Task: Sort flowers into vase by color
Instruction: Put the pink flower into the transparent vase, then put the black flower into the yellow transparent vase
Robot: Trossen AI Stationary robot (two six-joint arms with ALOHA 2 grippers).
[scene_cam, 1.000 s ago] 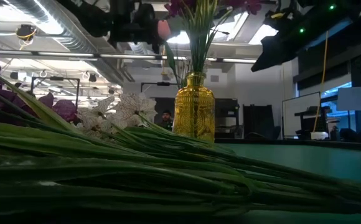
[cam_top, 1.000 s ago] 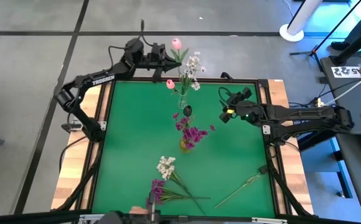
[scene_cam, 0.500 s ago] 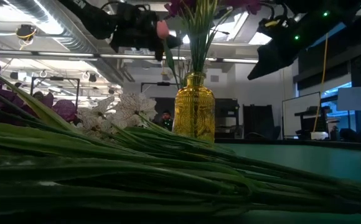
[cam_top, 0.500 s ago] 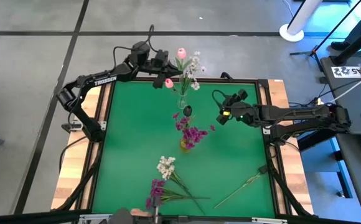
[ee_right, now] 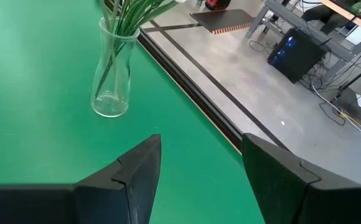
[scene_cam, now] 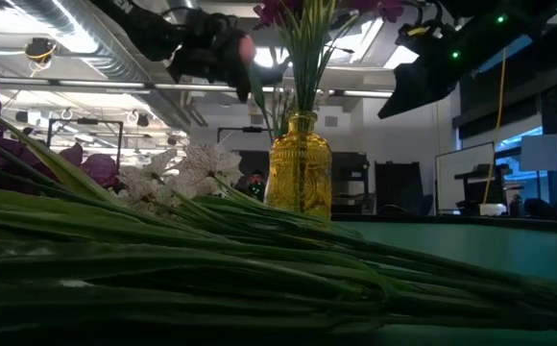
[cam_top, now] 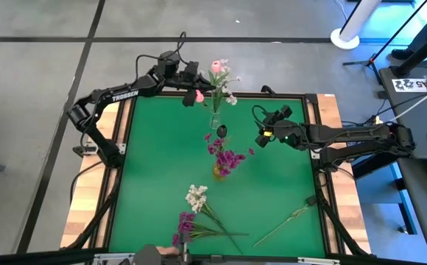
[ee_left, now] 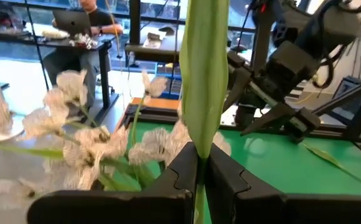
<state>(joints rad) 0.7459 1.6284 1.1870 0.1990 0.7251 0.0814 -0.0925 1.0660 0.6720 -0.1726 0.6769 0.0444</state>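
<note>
While purple flowers (cam_top: pixel 228 156) fill the yellow vase (scene_cam: pixel 300 163), the clear vase (ee_right: pixel 113 68) holds green stems (ee_right: pixel 123 25).

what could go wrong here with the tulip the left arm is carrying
The left gripper pinches only the thin green stem of the pink tulip, so it could slip or swing. The clear vase is narrow and already holds stems; the tulip could catch those white blossoms or tip the vase. The right gripper hovers open nearby.

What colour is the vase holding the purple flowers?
Yellow, amber-like glass vase; the low view shows it best.
</note>
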